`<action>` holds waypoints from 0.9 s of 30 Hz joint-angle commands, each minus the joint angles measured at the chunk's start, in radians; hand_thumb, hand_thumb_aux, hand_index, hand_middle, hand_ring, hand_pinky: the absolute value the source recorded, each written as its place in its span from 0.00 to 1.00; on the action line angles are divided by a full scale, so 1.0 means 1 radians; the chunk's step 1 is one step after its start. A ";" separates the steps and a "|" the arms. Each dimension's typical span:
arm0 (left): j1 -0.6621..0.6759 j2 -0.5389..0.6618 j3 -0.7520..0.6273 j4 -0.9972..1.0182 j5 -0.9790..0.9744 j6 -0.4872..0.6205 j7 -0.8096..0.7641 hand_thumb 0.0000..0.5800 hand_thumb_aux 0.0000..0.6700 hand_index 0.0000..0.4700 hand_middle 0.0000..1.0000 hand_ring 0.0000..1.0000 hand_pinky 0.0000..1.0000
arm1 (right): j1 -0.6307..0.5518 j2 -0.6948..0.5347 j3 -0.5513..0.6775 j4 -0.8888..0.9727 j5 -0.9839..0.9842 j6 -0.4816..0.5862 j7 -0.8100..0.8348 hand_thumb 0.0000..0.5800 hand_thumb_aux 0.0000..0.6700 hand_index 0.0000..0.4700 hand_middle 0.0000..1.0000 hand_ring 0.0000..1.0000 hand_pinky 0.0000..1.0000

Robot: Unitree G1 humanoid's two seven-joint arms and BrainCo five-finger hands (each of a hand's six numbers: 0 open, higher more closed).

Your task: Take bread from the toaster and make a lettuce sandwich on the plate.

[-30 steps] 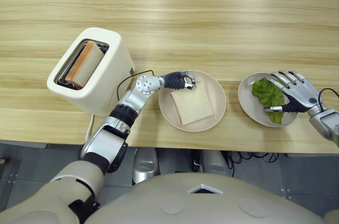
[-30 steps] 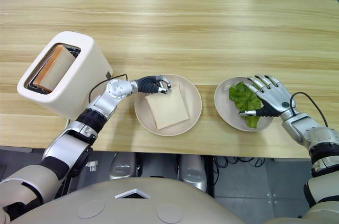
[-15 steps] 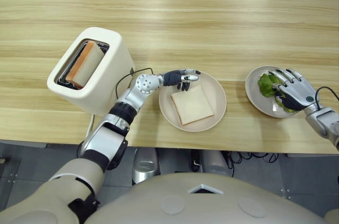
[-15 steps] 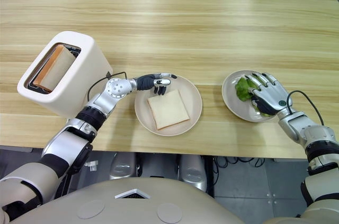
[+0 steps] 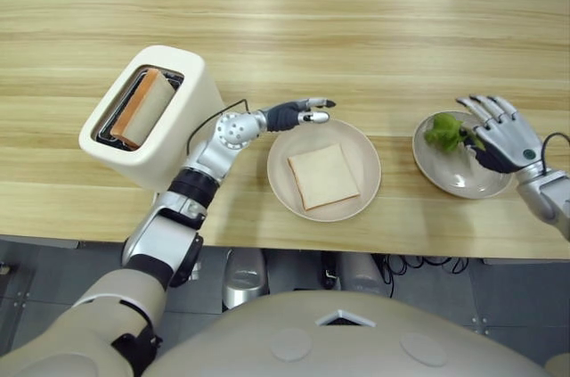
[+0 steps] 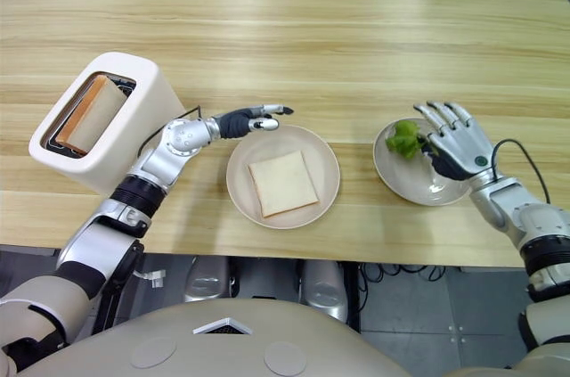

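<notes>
The left hand hung empty, fingers straight, beside the far rim of the plate — a bread slice lay flat on it. The right hand pinched the lettuce over the small dish; a second slice stood in the toaster.

Toaster, bread inside. Plate, one slice, centre. Left hand outstretched at plate rim. Right hand pinching lettuce over dish.

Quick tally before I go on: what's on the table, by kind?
toaster: 1
bread: 2 (one on a plate, one in the toaster)
plates: 2
lettuce: 1
Total: 6
</notes>
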 commanded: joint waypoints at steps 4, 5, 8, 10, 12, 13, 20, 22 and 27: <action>-0.005 0.039 0.111 -0.219 -0.076 0.081 0.023 0.00 0.00 0.00 0.00 0.00 0.00 | 0.053 0.022 -0.079 -0.401 0.010 0.040 0.167 1.00 1.00 0.98 0.00 0.00 0.00; -0.009 0.041 0.129 -0.257 -0.088 0.097 0.027 0.00 0.00 0.00 0.00 0.00 0.00 | 0.057 0.035 -0.077 -0.449 0.002 0.043 0.193 1.00 1.00 0.98 0.00 0.00 0.00; -0.015 0.053 0.181 -0.374 -0.118 0.154 0.037 0.00 0.00 0.00 0.00 0.00 0.00 | 0.057 0.086 -0.058 -0.537 -0.026 0.041 0.265 1.00 1.00 0.98 0.00 0.00 0.00; -0.023 0.069 0.220 -0.457 -0.136 0.192 0.049 0.00 0.00 0.00 0.00 0.00 0.00 | 0.048 0.136 -0.034 -0.565 -0.036 0.022 0.296 1.00 1.00 0.98 0.00 0.00 0.00; -0.030 0.083 0.256 -0.541 -0.157 0.232 0.057 0.00 0.00 0.00 0.00 0.00 0.00 | 0.041 0.185 -0.009 -0.575 -0.049 -0.002 0.311 1.00 1.00 0.98 0.00 0.00 0.00; -0.035 0.089 0.276 -0.587 -0.172 0.254 0.059 0.00 0.00 0.00 0.00 0.00 0.00 | 0.036 0.212 0.009 -0.577 -0.058 -0.011 0.316 1.00 1.00 0.98 0.00 0.00 0.00; -0.061 0.151 0.382 -0.797 -0.253 0.384 0.062 0.00 0.00 0.00 0.00 0.00 0.00 | 0.010 0.359 0.104 -0.524 -0.115 -0.046 0.338 1.00 1.00 0.98 0.00 0.00 0.00; -0.058 0.173 0.401 -0.825 -0.259 0.404 0.065 0.00 0.00 0.00 0.00 0.00 0.00 | 0.007 0.378 0.121 -0.499 -0.122 -0.059 0.339 1.00 1.00 0.98 0.00 0.00 0.00; -0.025 0.249 0.445 -0.947 -0.257 0.442 0.064 0.00 0.00 0.00 0.00 0.00 0.00 | 0.013 0.404 0.159 -0.450 -0.127 -0.079 0.365 1.00 1.00 0.98 0.00 0.00 0.00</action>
